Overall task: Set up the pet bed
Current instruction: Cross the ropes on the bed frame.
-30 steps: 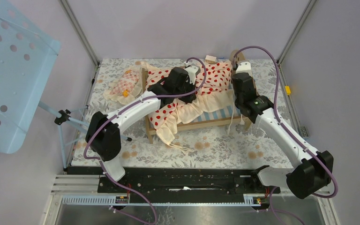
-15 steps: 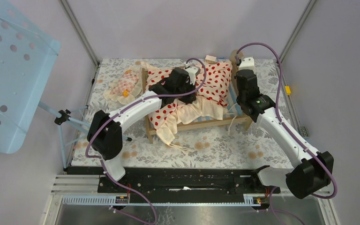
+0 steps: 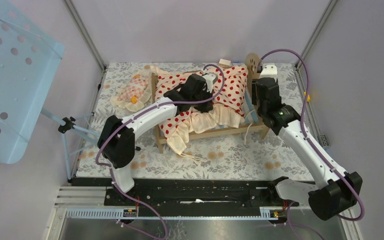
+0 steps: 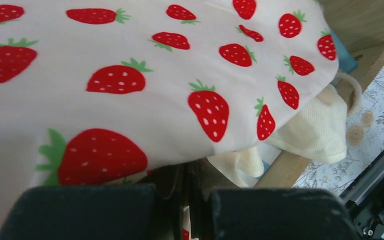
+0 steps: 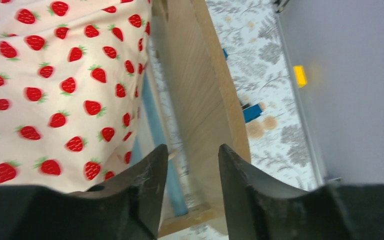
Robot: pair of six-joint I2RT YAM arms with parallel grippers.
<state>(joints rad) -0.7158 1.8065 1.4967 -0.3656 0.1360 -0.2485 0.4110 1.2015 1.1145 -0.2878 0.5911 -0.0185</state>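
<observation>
Soft cream blanket (image 4: pixel 130 50): red strawberries, green leaves!
Light-wood bed frame (image 5: pixel 205 90): plain pale tan.
Tabletop cloth (image 3: pixel 220 155): grey-brown floral on white.

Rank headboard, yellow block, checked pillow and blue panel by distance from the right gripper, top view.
From right gripper:
1. Headboard, just beside.
2. Yellow block, right edge.
3. Checked pillow, toward the left.
4. Blue panel, far left.

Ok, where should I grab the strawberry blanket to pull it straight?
Pinch the cream ruffled hem of the strawberry blanket where it droops over the near rail of the pet bed, coming from the near side; there it hangs free, so fingers can close around it.
</observation>
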